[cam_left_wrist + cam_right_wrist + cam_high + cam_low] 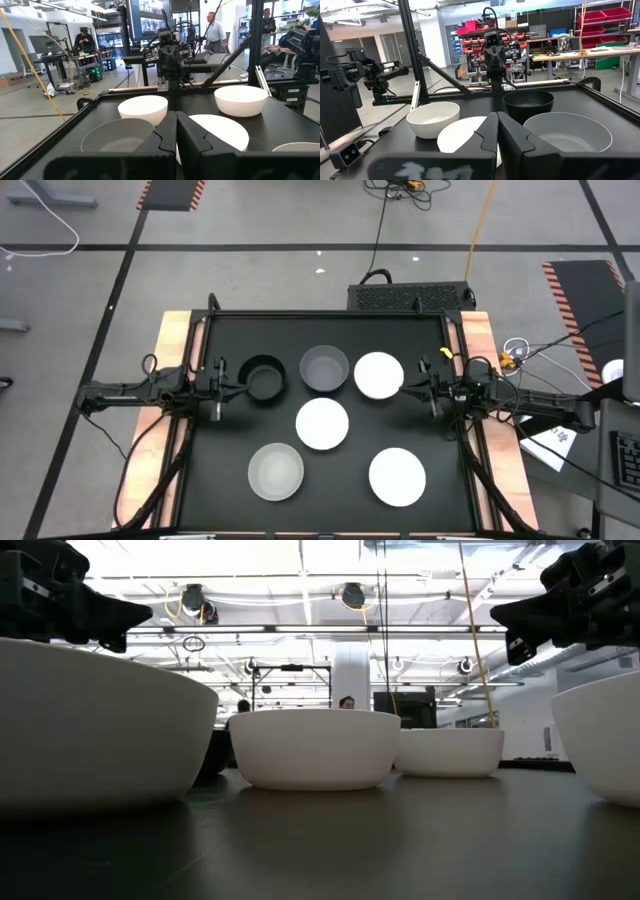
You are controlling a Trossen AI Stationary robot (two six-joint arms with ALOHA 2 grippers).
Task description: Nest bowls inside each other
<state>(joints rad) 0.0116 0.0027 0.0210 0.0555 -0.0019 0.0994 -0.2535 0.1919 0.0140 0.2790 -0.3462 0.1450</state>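
Six bowls stand upright on their bases on the black table. In the far row are the black bowl (263,377), the grey bowl (324,369) and a white bowl (379,375). A second white bowl (322,423) is in the middle. Nearer stand the translucent bowl (275,471) and a third white bowl (397,476). My left gripper (232,387) hovers shut just left of the black bowl. My right gripper (409,390) hovers shut just right of the far white bowl. Both sets of fingers (176,137) (497,135) point level toward the table's middle.
The table has a raised black frame (330,313) and wooden side strips (172,340). The low view shows the translucent bowl (90,730) and the near white bowl (605,735) close to the near edge. People and workshop benches are in the room beyond the table.
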